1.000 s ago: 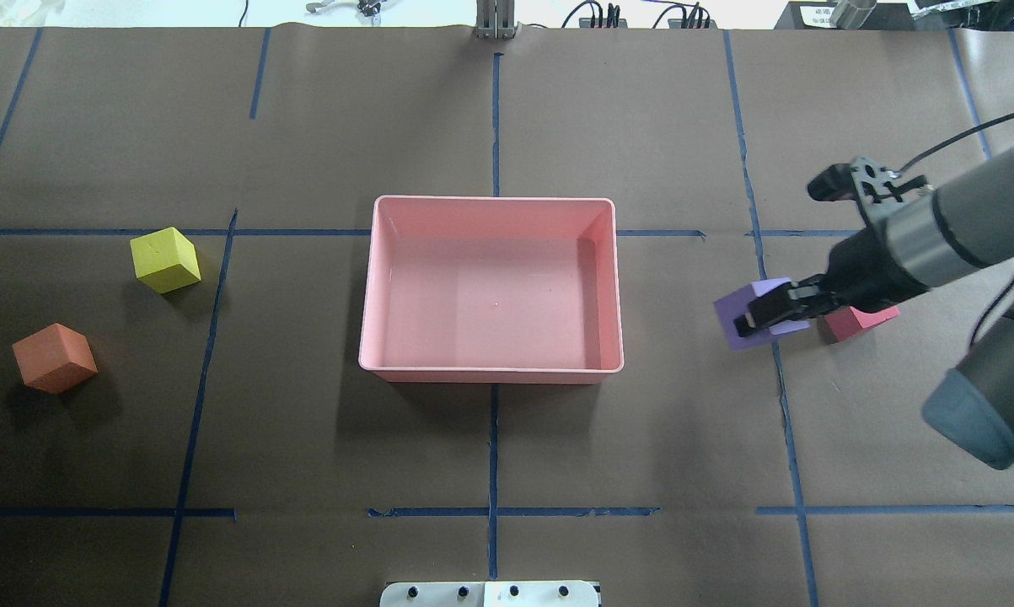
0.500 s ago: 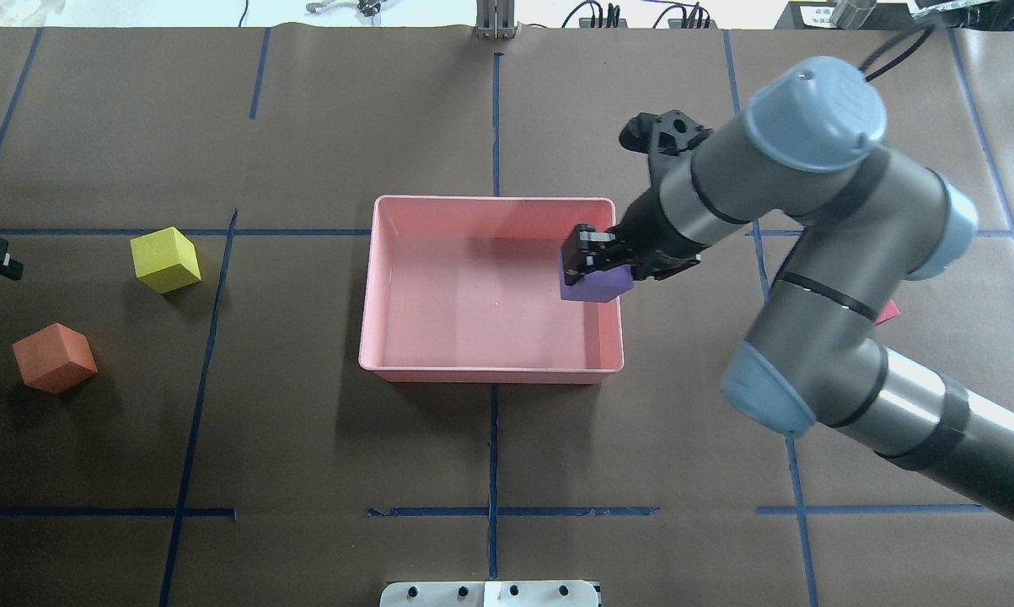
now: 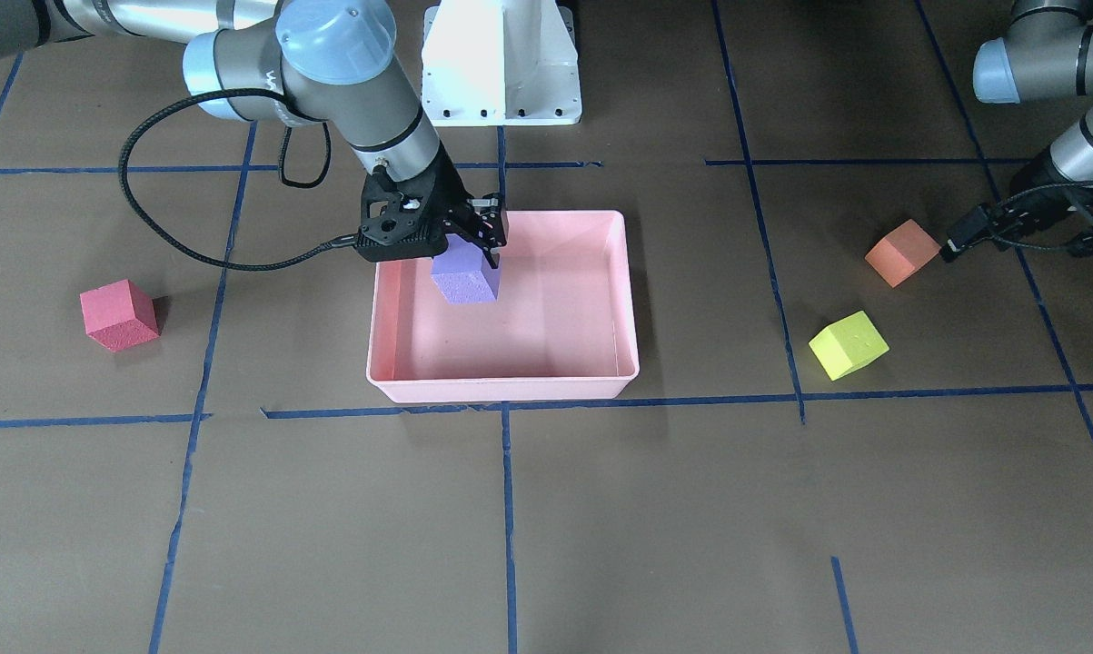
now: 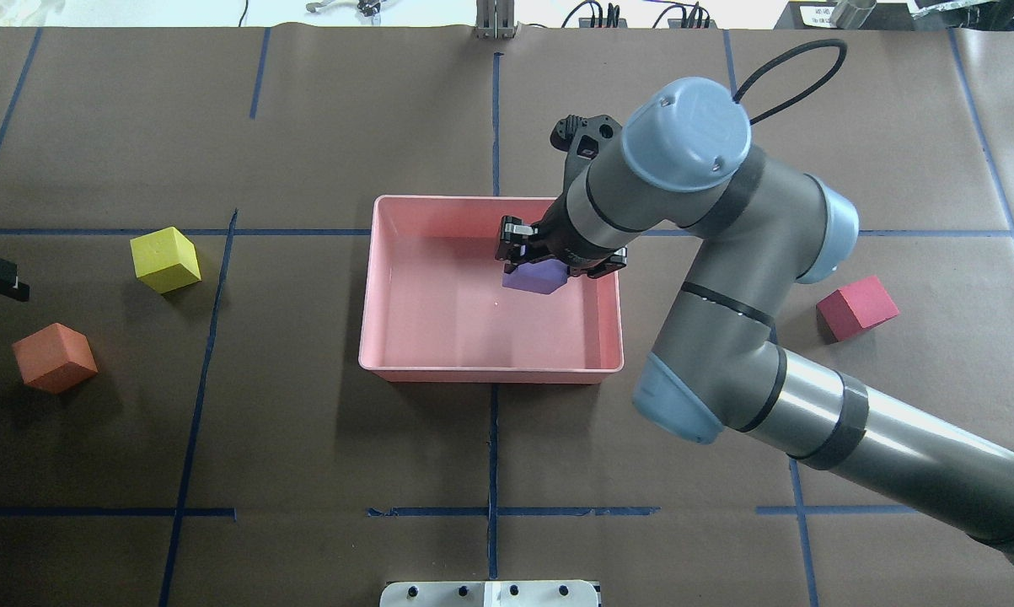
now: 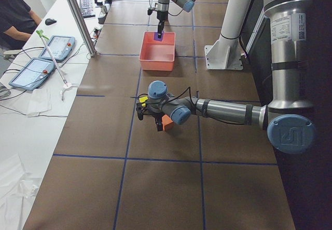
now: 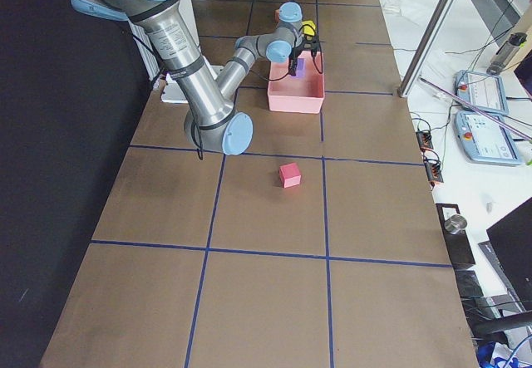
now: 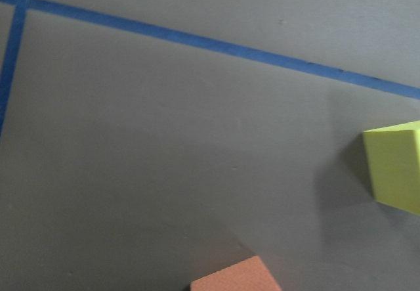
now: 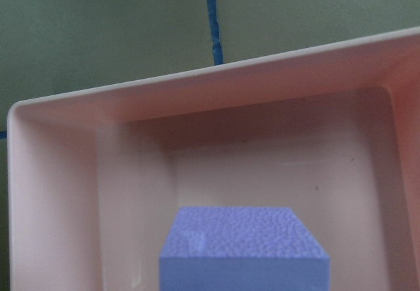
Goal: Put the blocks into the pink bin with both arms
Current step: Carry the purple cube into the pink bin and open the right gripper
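Note:
My right gripper [image 4: 540, 253] is shut on the purple block [image 4: 536, 278] and holds it inside the pink bin [image 4: 490, 368], near its far right part; the right wrist view shows the block [image 8: 243, 248] above the bin floor. The red block [image 4: 856, 308] lies on the table right of the bin. The yellow-green block [image 4: 165, 259] and the orange block [image 4: 54, 358] lie at the left. My left gripper [image 3: 955, 241] hovers right beside the orange block [image 3: 903, 252], its fingers apart and empty.
Brown paper with blue tape lines covers the table. The white pedestal base [image 3: 501, 64] stands in front of the bin on the robot's side. The right arm's elbow [image 4: 684, 405] hangs over the table right of the bin.
My right gripper has carried the purple block from the table at the right over the rim into the bin. My left gripper has come in at the left edge towards the orange block.

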### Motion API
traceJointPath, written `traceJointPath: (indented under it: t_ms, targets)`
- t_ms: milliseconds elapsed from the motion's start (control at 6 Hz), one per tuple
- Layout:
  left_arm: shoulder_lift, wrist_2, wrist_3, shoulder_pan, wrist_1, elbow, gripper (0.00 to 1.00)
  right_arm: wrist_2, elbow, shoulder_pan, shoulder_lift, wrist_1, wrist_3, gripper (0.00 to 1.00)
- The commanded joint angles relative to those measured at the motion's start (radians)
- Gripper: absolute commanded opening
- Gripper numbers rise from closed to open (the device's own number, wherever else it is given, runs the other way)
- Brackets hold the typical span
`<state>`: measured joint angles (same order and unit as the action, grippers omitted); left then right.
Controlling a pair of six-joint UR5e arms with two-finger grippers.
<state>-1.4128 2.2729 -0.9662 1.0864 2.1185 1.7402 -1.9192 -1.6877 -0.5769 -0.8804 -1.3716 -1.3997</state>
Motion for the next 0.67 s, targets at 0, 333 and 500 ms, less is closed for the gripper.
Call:
traceJointPath:
  t_ms: [0,333,500]
  targets:
    - [0.058,-0.004,-0.122,-0.011,0.012,0.022,1.00,0.071,0.028,0.044,0.017,-0.004,-0.033,0.99]
    - [0.035,-0.007,-0.238,-0.091,0.026,0.028,1.00,0.077,-0.042,0.038,0.008,-0.014,-0.030,1.00]
    - [0.017,-0.009,-0.267,-0.121,0.026,0.024,1.00,0.068,-0.141,0.014,-0.036,-0.059,-0.028,1.00]
